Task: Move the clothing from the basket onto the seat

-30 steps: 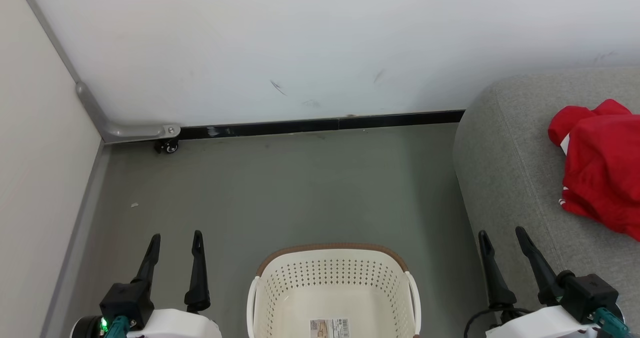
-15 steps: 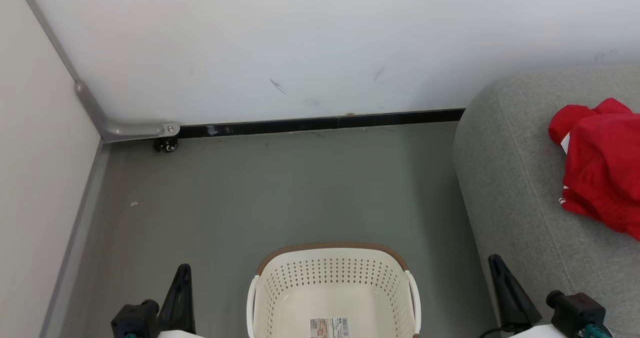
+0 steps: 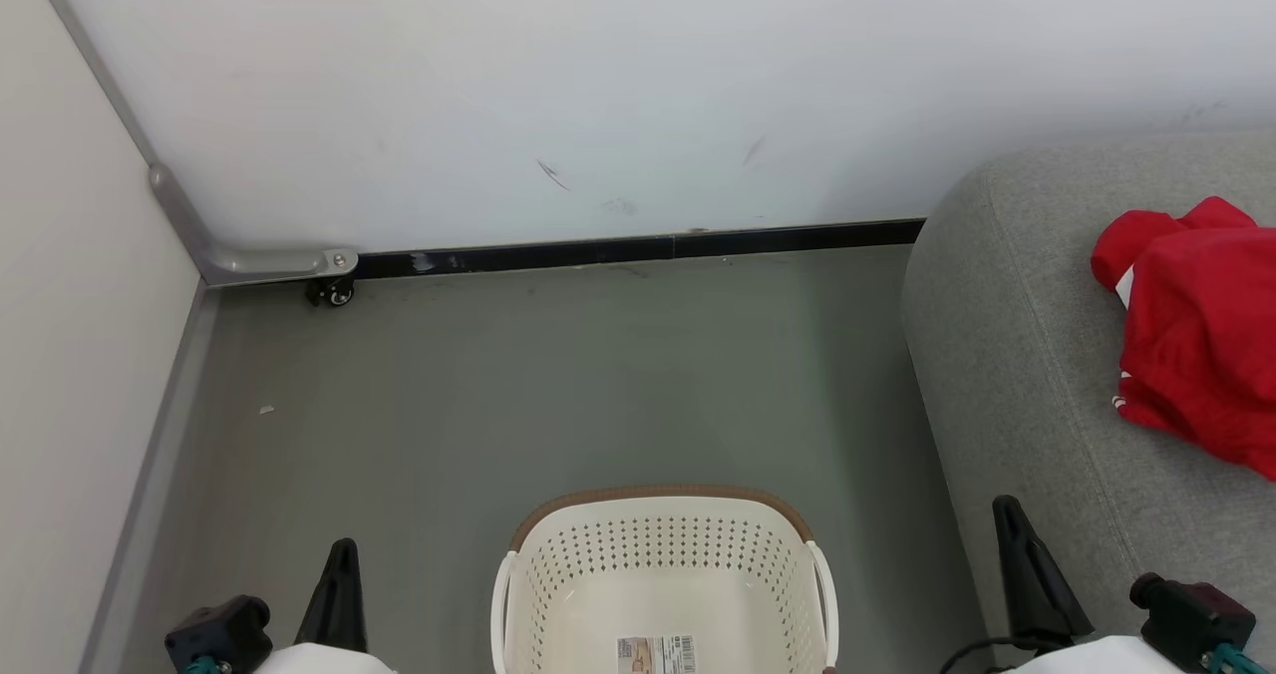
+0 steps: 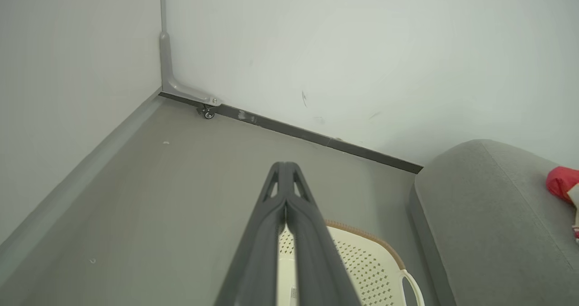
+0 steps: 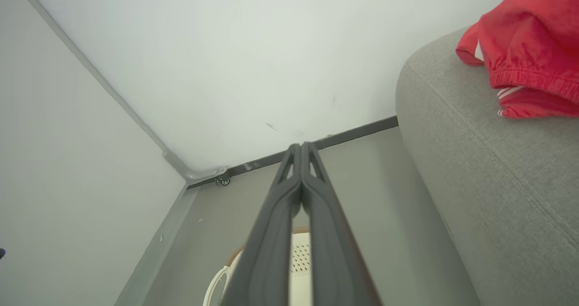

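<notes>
Both hands are clenched on nothing. The left hand (image 4: 285, 166) has its fingers pressed together in its wrist view, and the right hand (image 5: 301, 146) is the same, with no fabric between either pair. They sit low at the bottom corners of the head view, either side of the basket (image 3: 663, 544), and I read that as parked because neither is reaching for anything. The basket is at bottom centre on the grey floor (image 3: 558, 385). Its perforated wall and the barcode sticker (image 3: 656, 652) on its bottom are bare, but the near part is cut off by the frame edge, so I can't vouch for that. The clothing (image 3: 1201, 335), a red heap with a bit of white trim, lies on the seat (image 3: 1017, 355) at the right of the frame, well apart from the basket and running off the right edge. My call is that the task is not done yet. Around them are a white wall (image 3: 638, 86), a black baseboard (image 3: 638, 250), a grey corner bracket (image 3: 269, 260) with a small caster (image 3: 337, 293) at upper left, and a pale speck (image 3: 266, 410) on the floor. Only floor lies between basket and seat. The seat's rounded side is just beside the right hand, and that's the thing I'd clip when swinging that arm.
</notes>
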Controlling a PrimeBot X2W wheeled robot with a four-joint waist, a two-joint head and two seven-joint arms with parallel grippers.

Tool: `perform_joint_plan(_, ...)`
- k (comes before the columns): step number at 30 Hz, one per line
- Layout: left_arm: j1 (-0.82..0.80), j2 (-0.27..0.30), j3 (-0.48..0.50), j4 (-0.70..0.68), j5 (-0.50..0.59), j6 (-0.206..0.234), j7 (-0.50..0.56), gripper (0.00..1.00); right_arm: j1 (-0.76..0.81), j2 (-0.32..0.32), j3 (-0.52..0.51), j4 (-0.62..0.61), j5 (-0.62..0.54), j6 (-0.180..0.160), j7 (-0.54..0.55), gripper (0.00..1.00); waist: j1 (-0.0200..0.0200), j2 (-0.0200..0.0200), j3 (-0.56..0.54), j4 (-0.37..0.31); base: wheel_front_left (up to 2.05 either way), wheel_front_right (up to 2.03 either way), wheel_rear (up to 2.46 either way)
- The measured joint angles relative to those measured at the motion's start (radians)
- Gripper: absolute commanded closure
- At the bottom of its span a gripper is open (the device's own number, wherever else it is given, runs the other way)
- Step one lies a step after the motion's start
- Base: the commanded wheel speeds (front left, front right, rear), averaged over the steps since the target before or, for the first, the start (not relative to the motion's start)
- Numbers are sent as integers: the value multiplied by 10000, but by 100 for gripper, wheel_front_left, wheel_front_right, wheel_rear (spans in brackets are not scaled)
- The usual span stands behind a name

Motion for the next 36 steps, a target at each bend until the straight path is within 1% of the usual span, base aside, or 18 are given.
perform_joint_plan(4,-61,-10,98,4,-366,-56,127,100,-8,0,-27,-6,451,0,31,100,6,0,-13,-1,0,0,0)
perform_joint_plan(6,-131,-15,163,2,-646,-111,176,100,-11,0,-46,-10,721,0,128,100,17,0,-24,-2,0,0,0)
perform_joint_plan(18,-174,-40,479,-19,-2240,-360,690,100,-43,-31,-211,-56,2489,0,516,100,129,0,-131,-10,0,0,0)
perform_joint_plan(22,-174,-52,577,-54,-2792,-447,790,100,-52,-61,-267,-63,3078,0,619,100,157,0,-174,-13,0,0,0)
perform_joint_plan(27,-178,-65,686,-82,-3467,-629,999,100,-130,-92,-295,-65,3850,-2,736,100,171,0,-218,-18,0,0,0)
perform_joint_plan(31,-182,-71,782,-109,-4017,-742,1118,100,-252,-132,-322,-79,4433,-2,830,100,171,0,-239,-22,0,0,0)
perform_joint_plan(36,-202,-84,901,-119,-4692,-823,1302,100,-259,-178,-347,-77,5198,-2,1005,100,138,0,-242,-26,0,0,0)
